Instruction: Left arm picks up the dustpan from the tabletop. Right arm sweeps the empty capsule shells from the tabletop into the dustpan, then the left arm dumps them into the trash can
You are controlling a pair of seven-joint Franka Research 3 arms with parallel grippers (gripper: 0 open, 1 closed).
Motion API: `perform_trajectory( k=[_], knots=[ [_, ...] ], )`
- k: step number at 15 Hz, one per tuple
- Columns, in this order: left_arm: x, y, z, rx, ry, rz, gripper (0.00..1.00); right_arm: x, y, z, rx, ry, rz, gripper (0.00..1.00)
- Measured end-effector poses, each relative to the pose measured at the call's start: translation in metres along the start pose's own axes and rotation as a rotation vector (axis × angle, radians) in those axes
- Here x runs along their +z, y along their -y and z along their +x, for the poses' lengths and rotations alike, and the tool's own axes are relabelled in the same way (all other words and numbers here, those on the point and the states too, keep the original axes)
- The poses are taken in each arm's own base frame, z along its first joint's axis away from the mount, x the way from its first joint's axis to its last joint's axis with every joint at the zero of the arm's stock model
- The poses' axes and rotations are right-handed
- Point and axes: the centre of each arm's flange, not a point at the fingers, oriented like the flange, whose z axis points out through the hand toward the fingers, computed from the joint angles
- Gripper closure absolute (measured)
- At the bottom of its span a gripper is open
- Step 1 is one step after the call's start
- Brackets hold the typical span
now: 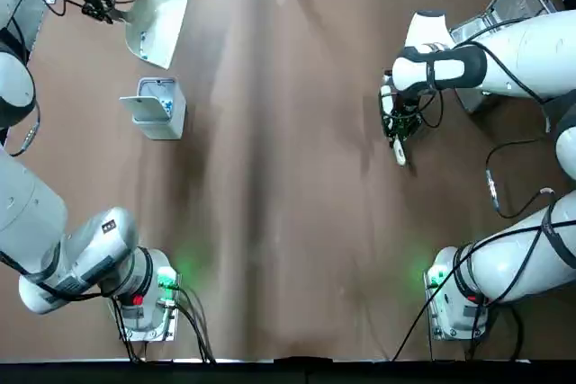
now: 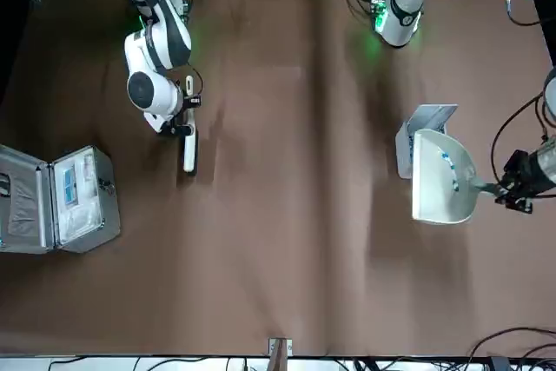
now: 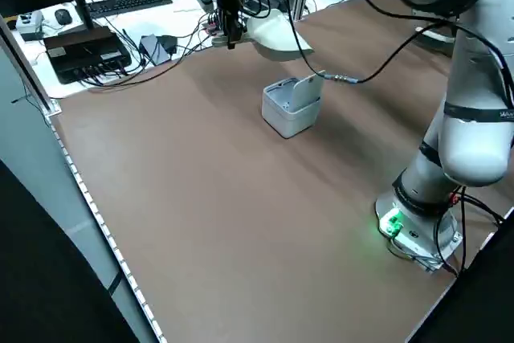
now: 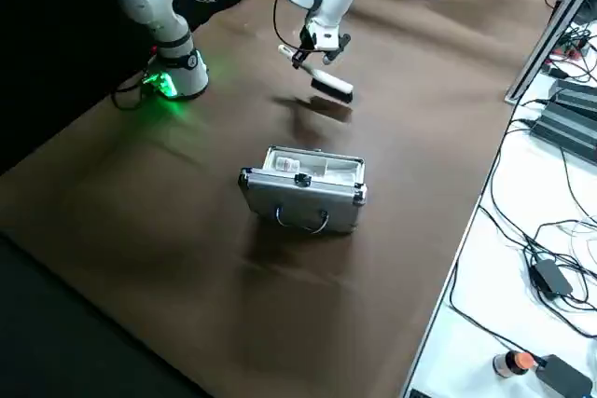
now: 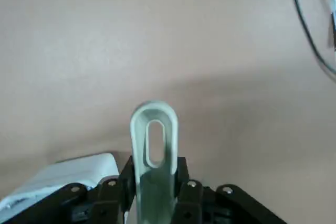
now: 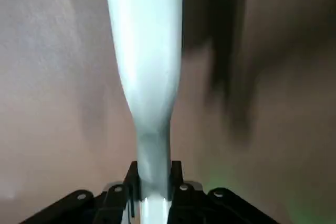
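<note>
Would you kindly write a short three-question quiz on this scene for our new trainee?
1. True or false: the left hand grips the dustpan by its handle.
2. Fill in the blank: the right hand holds a ____.
3. Multiple choice: how does the lid of the trash can stand?
a) open
b) closed
c) taken off and lying under the metal case

Key: 1. true; 2. brush; 3. a
</note>
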Motion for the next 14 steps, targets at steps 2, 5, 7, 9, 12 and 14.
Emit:
perform_trajectory(
  k=[2, 5, 7, 9, 12, 14],
  knots=[
    [-0.003, 0.006, 0.005, -0.002, -0.026, -0.022, 0.67, 0.001, 0.005, -0.002, -0.011, -0.006, -0.004, 0.73],
    [-0.002, 0.009, 0.001, 0.003, -0.062, -0.055, 0.67, 0.001, 0.010, -0.001, -0.019, -0.031, -0.002, 0.73],
    [-0.003, 0.015, 0.002, 0.017, -0.084, -0.078, 0.67, 0.003, 0.009, 0.001, -0.017, -0.045, 0.000, 0.73],
    [-0.006, 0.023, 0.004, 0.030, -0.109, -0.109, 0.67, 0.010, 0.008, 0.001, -0.015, -0.042, -0.002, 0.73],
    [-0.009, 0.033, 0.000, 0.047, -0.150, -0.174, 0.67, 0.022, 0.009, 0.004, -0.009, -0.035, -0.008, 0.73],
    [-0.009, 0.042, -0.005, 0.078, -0.176, -0.211, 0.67, 0.028, 0.011, 0.006, -0.009, -0.030, -0.012, 0.73]
  ],
)
